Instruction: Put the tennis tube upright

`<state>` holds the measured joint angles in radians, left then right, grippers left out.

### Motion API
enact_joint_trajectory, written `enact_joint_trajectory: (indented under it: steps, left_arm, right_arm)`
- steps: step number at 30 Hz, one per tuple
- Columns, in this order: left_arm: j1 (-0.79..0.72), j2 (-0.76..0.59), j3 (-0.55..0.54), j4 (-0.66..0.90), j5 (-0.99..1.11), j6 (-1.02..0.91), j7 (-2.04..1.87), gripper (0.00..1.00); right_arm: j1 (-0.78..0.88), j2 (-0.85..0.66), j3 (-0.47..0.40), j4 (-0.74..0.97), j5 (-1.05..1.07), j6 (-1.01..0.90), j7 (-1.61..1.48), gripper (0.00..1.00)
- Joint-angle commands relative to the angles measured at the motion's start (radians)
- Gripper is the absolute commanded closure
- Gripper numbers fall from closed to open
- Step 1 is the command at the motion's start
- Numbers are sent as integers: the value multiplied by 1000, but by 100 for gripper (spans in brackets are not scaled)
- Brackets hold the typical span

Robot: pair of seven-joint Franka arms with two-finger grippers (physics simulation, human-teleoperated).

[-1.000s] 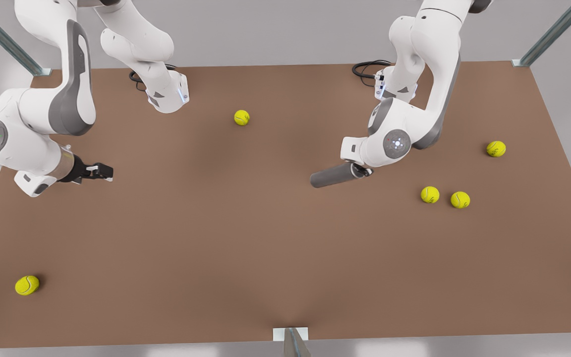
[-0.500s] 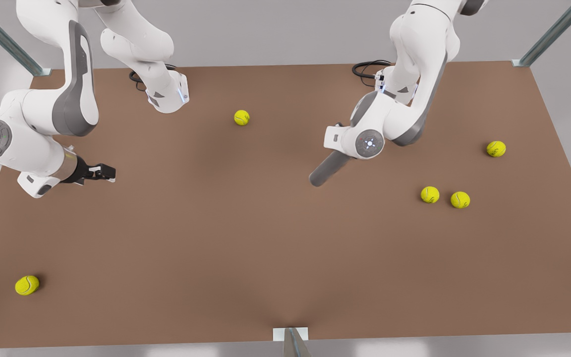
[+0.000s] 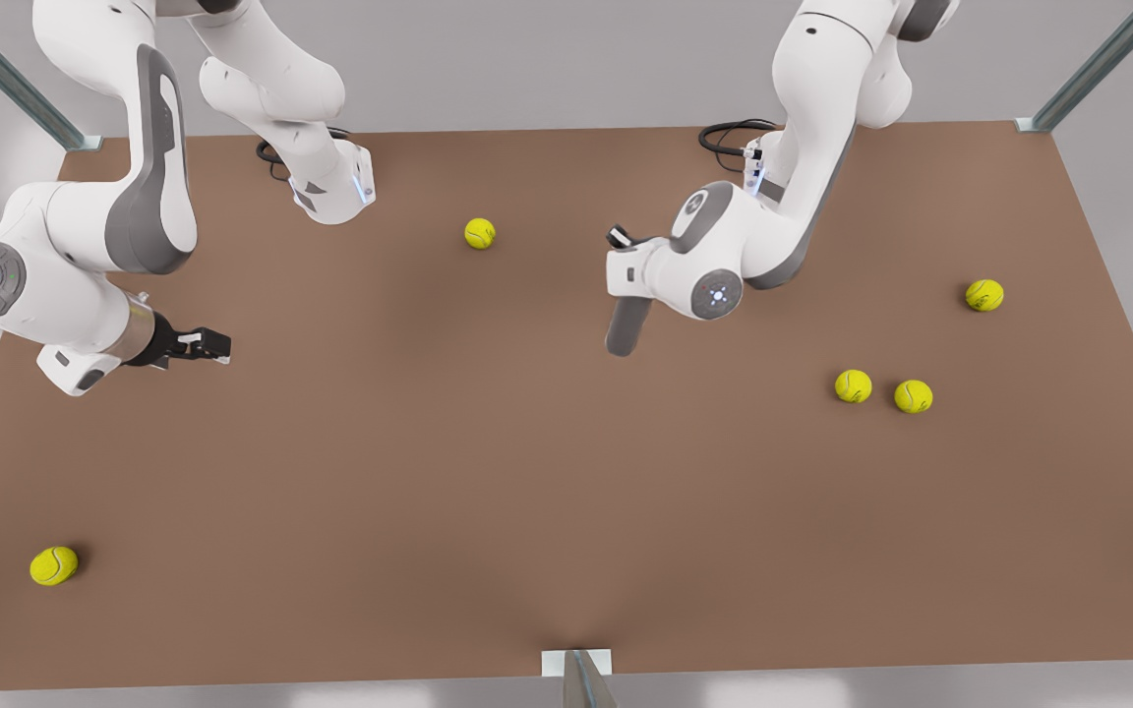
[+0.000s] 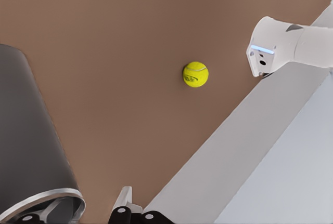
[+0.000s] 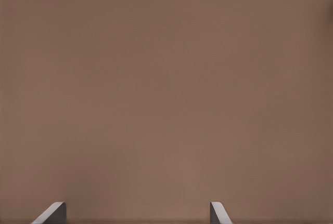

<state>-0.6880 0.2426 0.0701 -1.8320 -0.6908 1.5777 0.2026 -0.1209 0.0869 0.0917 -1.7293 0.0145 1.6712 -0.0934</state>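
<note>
The tennis tube [image 3: 625, 330] is a slim grey cylinder hanging steeply tilted over the middle of the brown table [image 3: 429, 472], its lower end close to the surface. My left gripper [image 3: 632, 292], on the arm at the front view's right, is shut on the tube's upper end. In the left wrist view the tennis tube [image 4: 26, 135] runs away from the camera, its silvery rim [image 4: 44, 201] next to one finger [image 4: 123, 208]. My right gripper [image 3: 205, 343] waits at the front view's left, open over bare table, its fingertips [image 5: 52, 213] wide apart.
Several yellow tennis balls lie about: one at the back [image 3: 479, 233], a pair [image 3: 853, 385] [image 3: 914, 396] and a single one [image 3: 984, 295] on the front view's right, one near the front left corner [image 3: 53, 565]. Arm bases [image 3: 330, 187] stand at the back.
The left gripper has swung the tube from nearly lying flat to steeply tilted, moving toward the front view's left and back. The right arm has barely shifted.
</note>
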Motion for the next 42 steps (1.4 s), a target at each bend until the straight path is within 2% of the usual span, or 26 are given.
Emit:
enact_joint_trajectory:
  steps: [1,3,4,5,7,11,13,14,16,26,28,30,34,42]
  left_arm:
    - [21,-2,-36,33,890,311,-397,79]
    - [22,1,-36,36,890,311,-397,77]
    - [28,-2,-36,37,890,306,-396,42]
    - [31,-6,-36,45,895,272,-396,0]
    - [33,-16,-38,103,901,150,-393,0]
    - [30,0,-38,125,892,157,-455,0]
    - [-2,84,-49,178,899,223,-571,0]
    - [-1,138,-85,269,899,205,-647,0]
    - [-38,158,-89,307,902,162,-692,0]
    - [-27,133,-85,297,941,134,-698,0]
    - [-6,38,-79,307,904,125,-666,0]
    - [94,-65,-78,298,860,111,-451,0]
    - [202,-206,-78,287,855,45,-290,0]
    - [240,-238,-85,287,829,22,-285,0]
  right_arm:
    - [0,-1,0,0,1,1,1,0]
    - [0,1,0,0,1,1,1,0]
    - [0,1,0,0,1,1,1,0]
    - [0,1,0,0,1,1,1,0]
    - [0,1,0,0,1,1,1,0]
    - [-6,-1,0,0,-1,-4,0,0]
    - [-8,1,0,2,-1,-1,0,0]
    - [-8,2,0,0,-1,1,0,0]
    - [-8,2,0,0,-1,1,0,0]
    - [-6,5,0,0,-1,1,0,0]
    - [-6,5,0,0,-1,1,0,0]
    - [-6,10,0,0,-1,2,0,0]
    - [-5,8,0,0,-1,2,0,0]
    - [0,4,0,0,1,2,0,0]
